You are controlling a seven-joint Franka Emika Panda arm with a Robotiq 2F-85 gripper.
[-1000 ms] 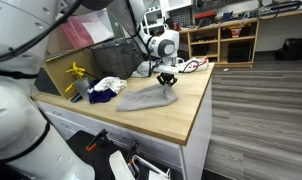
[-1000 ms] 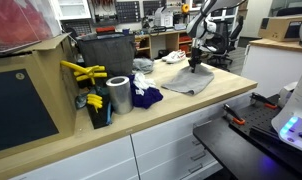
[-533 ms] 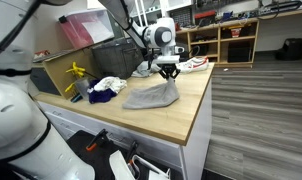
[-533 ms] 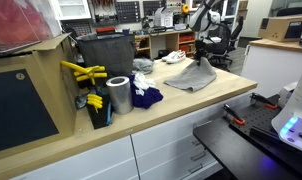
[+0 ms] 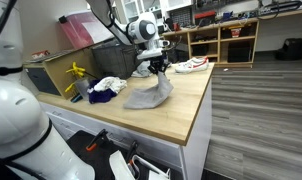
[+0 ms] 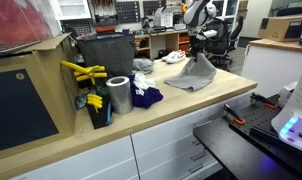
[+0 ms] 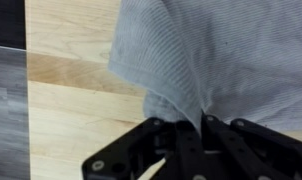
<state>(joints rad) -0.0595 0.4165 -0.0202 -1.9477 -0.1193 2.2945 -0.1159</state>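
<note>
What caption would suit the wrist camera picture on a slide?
Seen from the wrist, the gripper pinches a fold of grey cloth over the wooden worktop.

Soft, matt grey cloth [image 7: 221,60], fine ribbed knit, in the matt black tool [image 7: 202,128], hard plastic or metal. The tabletop [image 5: 186,115]: pale wood w/ visible grain, smooth satin finish. On the tabletop, a shiny metal cylinder [image 6: 119,95] next to dark blue fabric [image 6: 144,97]. Below the tabletop, smooth white cabinet fronts [image 6: 166,150].
</note>
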